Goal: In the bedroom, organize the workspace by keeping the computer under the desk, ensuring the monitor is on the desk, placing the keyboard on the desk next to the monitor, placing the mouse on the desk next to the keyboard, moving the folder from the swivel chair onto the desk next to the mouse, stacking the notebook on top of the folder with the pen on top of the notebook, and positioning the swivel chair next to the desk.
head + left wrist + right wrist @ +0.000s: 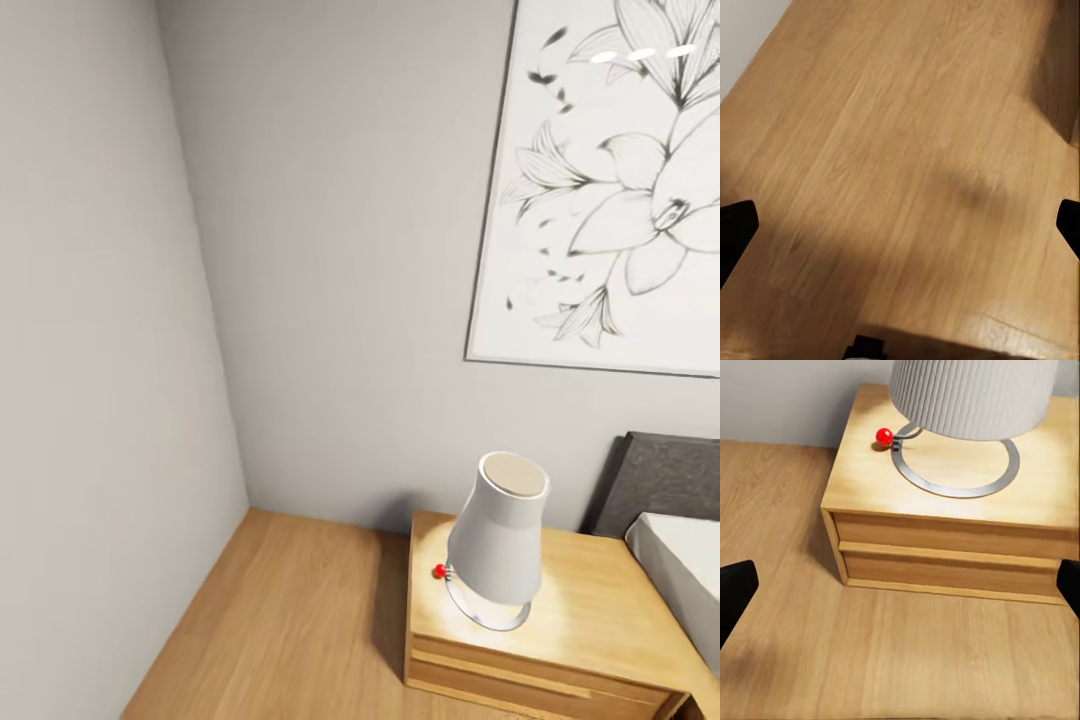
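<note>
The desk, computer, monitor, keyboard, mouse, folder, notebook, pen and swivel chair are out of view. My head camera faces a room corner with grey walls and a light-wood floor [290, 620]. My left gripper [900, 229] hangs open over bare floorboards [900, 135], its black fingertips [735, 232] at the picture's two edges. My right gripper [900, 589] is open too, nothing between its fingertips [735, 592], and points at the front of a low wooden nightstand [945, 536].
The nightstand [590, 620] carries a white lamp [497, 545] on a ring base with a small red ball [439, 571]. A bed [690, 570] with a dark headboard [660, 475] stands right of it. A flower drawing [610, 190] hangs above. A wall [90, 350] closes the left.
</note>
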Motion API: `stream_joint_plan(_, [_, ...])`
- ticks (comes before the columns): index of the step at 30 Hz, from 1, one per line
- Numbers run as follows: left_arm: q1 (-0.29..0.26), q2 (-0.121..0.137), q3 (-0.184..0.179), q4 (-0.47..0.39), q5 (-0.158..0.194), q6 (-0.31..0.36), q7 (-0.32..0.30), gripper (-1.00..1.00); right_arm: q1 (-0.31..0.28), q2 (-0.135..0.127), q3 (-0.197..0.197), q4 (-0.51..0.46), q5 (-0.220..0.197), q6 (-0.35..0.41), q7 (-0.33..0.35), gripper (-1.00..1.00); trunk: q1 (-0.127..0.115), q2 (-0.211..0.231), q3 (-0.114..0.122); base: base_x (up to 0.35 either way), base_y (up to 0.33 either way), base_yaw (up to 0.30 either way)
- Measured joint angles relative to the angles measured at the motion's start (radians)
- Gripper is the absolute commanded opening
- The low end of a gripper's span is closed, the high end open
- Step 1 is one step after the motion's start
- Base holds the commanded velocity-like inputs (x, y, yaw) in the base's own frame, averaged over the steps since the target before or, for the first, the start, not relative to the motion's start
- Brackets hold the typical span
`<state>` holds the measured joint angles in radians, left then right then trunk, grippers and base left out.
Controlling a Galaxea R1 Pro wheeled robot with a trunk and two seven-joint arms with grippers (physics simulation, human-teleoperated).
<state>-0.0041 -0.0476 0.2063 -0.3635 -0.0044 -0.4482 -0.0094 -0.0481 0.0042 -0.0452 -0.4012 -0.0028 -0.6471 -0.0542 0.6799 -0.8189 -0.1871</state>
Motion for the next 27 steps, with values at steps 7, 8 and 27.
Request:
stream_joint_plan(7, [0.0, 0.001, 0.0, 0.015, 0.0, 0.001, 0.001, 1.0, 0.0, 0.001, 0.001, 0.0, 0.0, 0.004, 0.0, 1.0, 0.0, 0.0, -0.005, 0.0, 0.0, -0.251])
stream_joint_plan(8, [0.0, 0.001, 0.0, 0.016, 0.0, 0.001, 0.001, 1.0, 0.0, 0.001, 0.001, 0.0, 0.0, 0.005, 0.0, 1.0, 0.0, 0.0, -0.006, 0.0, 0.0, -0.222])
stream_joint_plan(27, [0.0, 0.001, -0.001, 0.019, -0.001, 0.001, 0.001, 1.0, 0.0, 0.003, 0.003, 0.0, 0.0, 0.007, -0.001, 1.0, 0.0, 0.0, -0.033, 0.0, 0.0, -0.16])
